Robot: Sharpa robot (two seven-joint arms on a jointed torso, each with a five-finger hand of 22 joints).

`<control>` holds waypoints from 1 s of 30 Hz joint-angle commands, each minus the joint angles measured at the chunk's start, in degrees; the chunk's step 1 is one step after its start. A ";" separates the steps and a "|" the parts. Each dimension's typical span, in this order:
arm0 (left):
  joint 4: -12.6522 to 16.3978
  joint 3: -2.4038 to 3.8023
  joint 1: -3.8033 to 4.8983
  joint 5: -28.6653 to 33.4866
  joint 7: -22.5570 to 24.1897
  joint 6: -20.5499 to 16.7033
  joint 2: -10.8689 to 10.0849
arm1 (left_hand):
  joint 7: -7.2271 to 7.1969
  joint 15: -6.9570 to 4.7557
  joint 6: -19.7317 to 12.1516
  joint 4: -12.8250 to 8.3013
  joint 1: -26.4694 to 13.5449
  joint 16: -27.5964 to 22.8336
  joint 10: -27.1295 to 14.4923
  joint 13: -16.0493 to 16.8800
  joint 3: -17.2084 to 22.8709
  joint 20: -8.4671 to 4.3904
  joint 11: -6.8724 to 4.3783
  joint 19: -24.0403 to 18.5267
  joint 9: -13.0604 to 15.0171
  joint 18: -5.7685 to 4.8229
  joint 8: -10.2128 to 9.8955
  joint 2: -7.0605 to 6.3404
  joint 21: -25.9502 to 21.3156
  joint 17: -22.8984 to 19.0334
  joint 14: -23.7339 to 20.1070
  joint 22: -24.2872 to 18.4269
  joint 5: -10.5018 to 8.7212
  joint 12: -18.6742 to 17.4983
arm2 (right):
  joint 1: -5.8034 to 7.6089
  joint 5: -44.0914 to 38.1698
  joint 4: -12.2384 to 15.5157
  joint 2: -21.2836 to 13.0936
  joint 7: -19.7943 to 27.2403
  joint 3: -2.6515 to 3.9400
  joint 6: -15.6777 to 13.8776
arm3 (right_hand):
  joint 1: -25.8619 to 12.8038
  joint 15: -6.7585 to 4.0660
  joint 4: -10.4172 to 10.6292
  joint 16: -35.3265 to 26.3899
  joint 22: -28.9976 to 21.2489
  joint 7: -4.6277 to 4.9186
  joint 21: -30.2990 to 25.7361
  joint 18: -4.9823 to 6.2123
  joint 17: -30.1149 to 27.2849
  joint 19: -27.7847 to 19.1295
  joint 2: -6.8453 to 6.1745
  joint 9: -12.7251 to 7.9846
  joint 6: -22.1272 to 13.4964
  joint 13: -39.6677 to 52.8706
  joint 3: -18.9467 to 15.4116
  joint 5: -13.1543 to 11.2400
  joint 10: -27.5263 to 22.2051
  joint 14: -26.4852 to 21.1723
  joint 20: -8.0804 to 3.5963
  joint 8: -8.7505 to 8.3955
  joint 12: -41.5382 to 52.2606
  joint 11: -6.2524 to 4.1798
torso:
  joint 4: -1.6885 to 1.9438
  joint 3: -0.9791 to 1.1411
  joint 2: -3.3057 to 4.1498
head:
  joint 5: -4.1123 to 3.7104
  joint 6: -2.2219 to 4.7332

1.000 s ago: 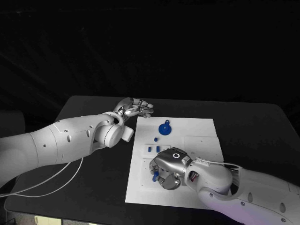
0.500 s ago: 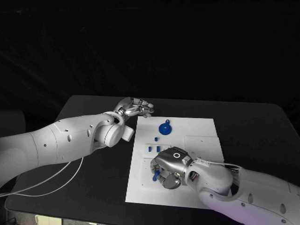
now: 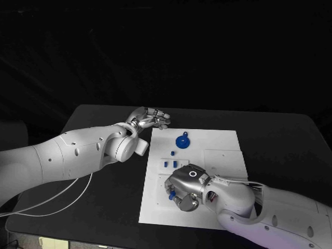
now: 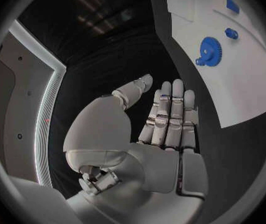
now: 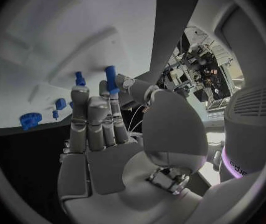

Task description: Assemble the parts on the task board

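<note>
A small blue plastic peg (image 5: 110,78) is pinched at the fingertips of the right hand (image 3: 187,192), over the near part of the white flat task board (image 3: 218,142); its long axis runs roughly along the fingers. The right hand is judged far nearer the work. The left hand (image 3: 151,120) is held spread and empty off the board's far left corner. The blue toothed gear (image 4: 210,49) is shown clearly in the left wrist view, the pinch in the right wrist view.
</note>
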 commanded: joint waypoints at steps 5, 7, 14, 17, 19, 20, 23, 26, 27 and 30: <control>0.10 0.04 0.03 -0.25 0.28 0.60 0.04 | -0.01 0.15 -0.48 0.36 -0.51 -0.25 -0.21 -0.11 0.09 0.17 0.14 0.38 -0.07 1.16 0.38 0.02 -0.37 0.13 0.34 0.09 -0.35 -0.18 | -0.31 -3.96 0.63 0.31 -0.32 -0.64 2.67 | -0.10 -0.51 -0.48 -0.01 0.96 -0.03 0.34 3.54 0.10 0.00 0.36 0.05 0.63 0.00 -0.07 0.14 2.19 -0.30 -0.52 0.25 0.40 -0.11 | -0.01 0.02 0.00 | 0.07 -0.18; 0.10 0.04 0.03 -0.25 0.27 0.61 0.06 | -0.01 0.15 -0.49 0.36 -0.51 -0.26 -0.21 -0.11 0.09 0.17 0.14 0.38 -0.07 1.16 0.38 0.02 -0.37 0.15 0.34 0.10 -0.35 -0.18 | -0.31 -3.91 0.67 0.42 -0.24 -0.75 2.81 | -0.11 -0.51 -0.49 -0.01 0.96 -0.03 0.35 3.54 0.10 0.00 0.35 0.05 0.64 0.01 -0.08 0.14 2.20 -0.31 -0.51 0.25 0.40 -0.11 | 0.00 0.03 0.00 | 0.04 -0.15; 0.08 0.04 0.03 -0.25 0.26 0.61 0.09 | -0.01 0.15 -0.50 0.37 -0.51 -0.30 -0.22 -0.12 0.08 0.17 0.14 0.38 -0.07 1.16 0.38 0.02 -0.38 0.20 0.34 0.11 -0.35 -0.18 | -0.32 -2.79 0.35 0.78 0.00 -1.05 2.66 | -0.31 -0.50 -0.46 -0.05 0.95 -0.03 0.34 3.54 0.09 -0.04 0.35 0.06 0.67 0.05 -0.10 0.14 2.21 -0.33 -0.45 0.26 0.39 -0.09 | 0.02 0.03 0.02 | -0.04 -0.12; 0.07 0.04 0.03 -0.25 0.24 0.65 0.07 | -0.01 0.16 -0.50 0.37 -0.51 -0.32 -0.22 -0.12 0.08 0.17 0.15 0.38 -0.08 1.17 0.39 0.01 -0.39 0.22 0.35 0.11 -0.35 -0.18 | -0.31 -1.45 0.27 0.64 0.44 -1.06 2.60 | -0.54 -0.43 -0.41 -0.16 0.90 0.05 0.25 3.54 0.05 -0.17 0.25 0.01 0.48 0.03 -0.03 0.18 1.98 -0.40 -0.39 0.12 0.23 -0.02 | 0.01 0.01 -0.01 | -0.09 -0.11; 0.06 0.04 0.03 -0.25 0.21 0.64 0.04 | -0.01 0.16 -0.51 0.37 -0.51 -0.33 -0.22 -0.12 0.08 0.17 0.15 0.38 -0.08 1.17 0.39 0.01 -0.39 0.23 0.35 0.11 -0.35 -0.18 | -0.31 -0.19 0.12 0.56 0.89 -1.07 1.82 | -1.65 -0.23 -0.50 -0.29 0.91 0.22 0.25 3.54 -0.01 -0.28 -0.74 -0.09 0.24 0.01 -0.88 1.19 1.65 -0.42 -0.22 -0.12 0.01 0.15 | 0.00 0.00 -0.02 | -0.08 -0.14; 0.06 0.04 0.03 -0.25 0.20 0.65 0.03 | -0.01 0.16 -0.51 0.37 -0.50 -0.33 -0.22 -0.12 0.08 0.17 0.15 0.38 -0.08 1.17 0.39 0.01 -0.39 0.24 0.35 0.11 -0.35 -0.18 | -0.31 0.20 0.07 0.56 1.06 -1.08 1.54 | -2.03 -0.15 -0.57 -0.34 0.91 0.30 0.24 3.54 -0.03 -0.32 -0.99 -0.16 0.01 -0.03 -1.30 1.54 1.40 -0.43 -0.19 -0.27 -0.15 0.24 | -0.02 0.00 -0.03 | -0.06 -0.17; 0.08 0.04 0.03 -0.25 0.13 0.71 0.04 | -0.01 0.16 -0.51 0.37 -0.51 -0.35 -0.23 -0.13 0.07 0.18 0.15 0.37 -0.08 1.17 0.39 0.00 -0.39 0.26 0.34 0.11 -0.36 -0.18 | -0.31 1.12 -0.09 0.49 1.38 -1.09 0.85 | -4.26 0.79 -1.35 -0.26 0.91 1.26 0.39 3.54 0.02 -0.25 -1.83 -0.72 -2.26 -0.65 -5.47 1.47 -1.17 -0.30 -0.26 -1.58 -1.66 1.22 | -0.03 0.00 -0.01 | -0.05 -0.14; 0.07 0.04 0.03 -0.26 0.06 0.75 0.04 | 0.00 0.16 -0.52 0.37 -0.51 -0.36 -0.23 -0.13 0.07 0.18 0.15 0.37 -0.08 1.17 0.39 -0.01 -0.40 0.27 0.34 0.12 -0.36 -0.18 | -0.31 1.64 -0.14 0.38 1.43 -1.09 0.31 | -4.82 1.48 -1.73 -0.23 0.82 1.89 0.28 3.54 0.01 -0.32 -2.12 -1.10 -3.62 -1.08 -7.48 1.95 -2.69 -0.21 -0.39 -2.37 -2.57 1.89 | 0.02 0.03 -0.01 | -0.05 -0.10; 0.07 0.04 0.03 -0.26 0.05 0.73 0.03 | 0.00 0.16 -0.52 0.37 -0.51 -0.37 -0.24 -0.14 0.06 0.18 0.15 0.37 -0.09 1.17 0.39 -0.01 -0.40 0.28 0.34 0.12 -0.36 -0.19 | -0.30 1.74 -0.14 0.34 1.44 -1.09 0.20 | -5.02 1.57 -1.87 -0.22 0.81 2.01 0.26 3.54 0.01 -0.34 -2.38 -1.18 -3.90 -1.17 -8.11 2.05 -2.96 -0.21 -0.41 -2.52 -2.73 2.03 | 0.02 0.03 -0.01 | -0.05 -0.10; 0.05 0.04 0.03 -0.26 0.04 0.72 -0.01 | 0.00 0.17 -0.53 0.38 -0.52 -0.39 -0.25 -0.14 0.06 0.18 0.16 0.37 -0.09 1.16 0.39 -0.02 -0.41 0.30 0.34 0.12 -0.36 -0.19 | -0.30 2.03 -0.13 0.22 1.47 -1.09 -0.45 | -5.11 1.76 -2.12 -0.23 0.74 2.22 0.14 3.54 -0.01 -0.38 -2.42 -1.33 -4.39 -1.36 -9.26 2.23 -3.47 -0.25 -0.49 -2.79 -3.05 2.23 | 0.02 0.02 -0.01 | -0.07 -0.09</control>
